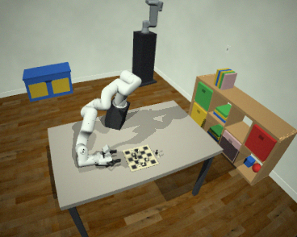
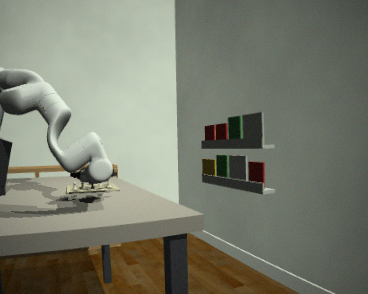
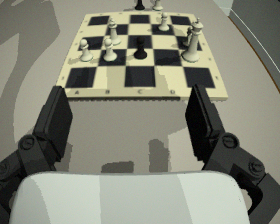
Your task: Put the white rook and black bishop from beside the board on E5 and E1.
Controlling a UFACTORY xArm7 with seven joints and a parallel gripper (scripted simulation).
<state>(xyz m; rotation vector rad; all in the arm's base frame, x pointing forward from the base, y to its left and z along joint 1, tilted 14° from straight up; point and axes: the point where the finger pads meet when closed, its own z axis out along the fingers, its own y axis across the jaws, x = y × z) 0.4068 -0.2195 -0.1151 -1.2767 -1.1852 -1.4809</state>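
The chessboard (image 3: 147, 50) lies on the grey table and also shows in the top view (image 1: 140, 158). Several white pieces and a black pawn (image 3: 140, 48) stand on it. My gripper (image 3: 128, 99) is open and empty, low over the table on the near side of the board, with its fingers pointing at it. It also shows in the top view (image 1: 113, 160).
A black pedestal (image 1: 117, 114) carries my arm at the table's back. A wooden shelf unit (image 1: 236, 125) with coloured bins stands right of the table. A blue cabinet (image 1: 48, 81) stands by the far wall.
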